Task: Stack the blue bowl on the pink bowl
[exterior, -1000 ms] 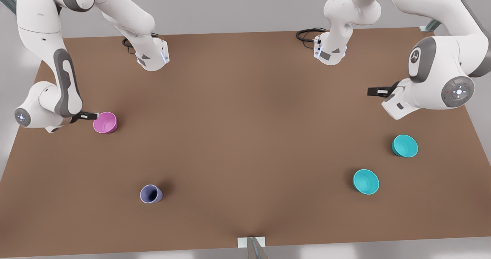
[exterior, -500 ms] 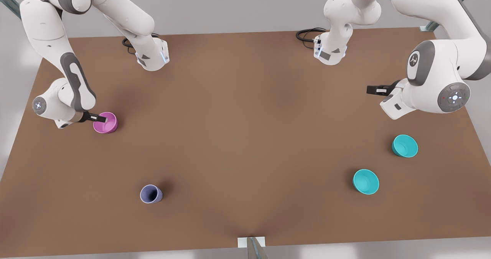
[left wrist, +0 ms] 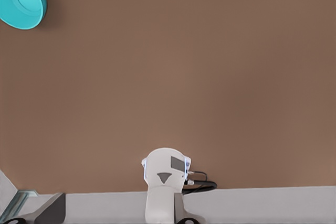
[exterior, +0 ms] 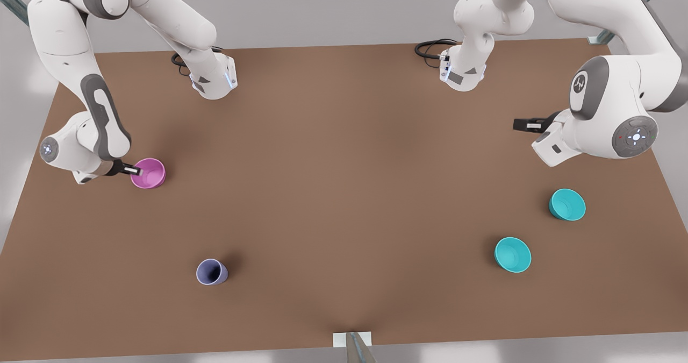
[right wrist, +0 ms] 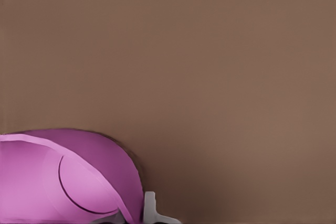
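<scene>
Since half a second ago, the right gripper [exterior: 135,170] has drawn back from over the pink bowl [exterior: 148,173] to its rim on the front view's left, and the bowl has hardly shifted. The other arm has barely moved.

At the front view's left, the right arm's wrist is bent low over the table [exterior: 344,191], with the forearm rising steeply behind it. Its gripper points sideways at the bowl and touches the rim. The wrist hides most of the gripper, so we cannot tell whether it grips the rim or only rests against it. In the right wrist view the pink bowl [right wrist: 79,182] is cut off by the frame edge, and a white bit of the gripper [right wrist: 150,209] sits just beside its outer wall.

Nearer the front edge stands a purple cup [exterior: 211,272], well apart from everything else.

Towards the front view's right a blue bowl [exterior: 512,254] sits upright on the table, and the other blue bowl [exterior: 567,204] is near it, farther back and to the right. Both are far from the pink bowl.

Beyond them the left arm waits, elbow high, with the left gripper [exterior: 520,125] held level above the table and pointing to the front view's left. We see it edge-on and cannot tell whether it is released or clenched. The left wrist view catches one turquoise bowl [left wrist: 21,1] cut by the frame corner, and we cannot tell which of the two it is.
</scene>
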Robot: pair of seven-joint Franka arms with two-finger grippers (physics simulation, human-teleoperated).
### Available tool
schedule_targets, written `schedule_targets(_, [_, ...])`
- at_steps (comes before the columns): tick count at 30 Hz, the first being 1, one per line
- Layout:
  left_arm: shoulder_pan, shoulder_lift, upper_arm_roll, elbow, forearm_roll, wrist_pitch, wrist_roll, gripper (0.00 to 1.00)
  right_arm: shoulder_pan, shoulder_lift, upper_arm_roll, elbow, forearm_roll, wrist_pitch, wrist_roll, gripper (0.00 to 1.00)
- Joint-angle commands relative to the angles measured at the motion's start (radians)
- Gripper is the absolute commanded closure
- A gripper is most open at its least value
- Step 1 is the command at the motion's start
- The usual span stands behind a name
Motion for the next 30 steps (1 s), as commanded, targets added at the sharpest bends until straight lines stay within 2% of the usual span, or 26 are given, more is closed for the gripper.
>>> schedule_targets(1, [0.000,-0.002,0.000,0.000,0.000,-0.016,0.001,0.00,0.001,-0.008,0.022,0.006,0.005,-0.061,-0.032,0.79])
schedule_targets(4, [0.000,-0.002,0.000,0.000,0.000,-0.016,0.000,0.00,0.012,-0.079,0.178,0.040,0.154,-0.198,-0.026,0.79])
schedule_targets(6, [0.000,0.000,0.000,0.000,0.000,-0.016,0.000,0.00,0.014,-0.079,0.358,0.061,0.326,-0.204,0.037,0.79])
schedule_targets(8, [0.000,0.006,0.000,0.000,-0.001,-0.016,0.000,0.00,0.041,-0.025,0.522,0.138,0.393,-0.192,0.204,0.79])
schedule_targets(10, [0.001,0.011,0.000,0.000,-0.001,-0.011,0.000,0.00,0.248,0.025,0.522,0.219,0.521,-0.106,0.397,0.79])
schedule_targets(13, [0.000,0.017,0.000,0.000,-0.001,0.002,-0.002,0.00,0.480,0.209,0.522,0.412,0.551,0.052,0.674,0.79])
schedule_targets(15, [0.000,0.024,-0.001,0.002,-0.010,0.163,0.003,0.00,0.587,0.363,0.520,0.621,0.551,0.060,0.852,0.79])
schedule_targets(16, [0.006,0.072,0.000,0.005,-0.015,0.223,0.015,0.00,0.630,0.412,0.511,0.687,0.550,0.061,0.885,0.79])
schedule_targets(17, [0.018,0.145,0.002,0.011,-0.024,0.321,0.015,0.00,0.704,0.466,0.456,0.778,0.550,0.061,0.912,0.79])
schedule_targets(19, [0.138,0.247,0.000,0.014,-0.132,0.504,0.020,0.00,0.835,0.533,0.353,0.883,0.548,0.061,0.958,0.79])
schedule_targets(20, [0.157,0.316,0.000,0.040,-0.135,0.640,0.015,0.00,0.952,0.570,0.243,0.945,0.547,0.063,0.999,0.79])
schedule_targets(21, [0.158,0.380,0.000,0.106,-0.157,0.677,0.012,0.00,1.009,0.590,0.186,0.968,0.545,0.063,1.011,0.79])
schedule_targets(23, [0.248,0.489,-0.016,0.165,-0.297,0.835,0.023,0.00,1.046,0.613,0.161,0.988,0.545,0.064,1.016,0.79])
schedule_targets(26, [0.268,0.583,-0.029,0.166,-0.300,0.930,0.059,0.00,1.054,0.621,0.152,0.988,0.544,0.063,1.018,0.79])
schedule_targets(30, [0.285,0.618,-0.029,0.158,-0.314,1.044,0.107,0.00,1.054,0.642,0.151,0.994,0.539,0.066,1.016,0.79])
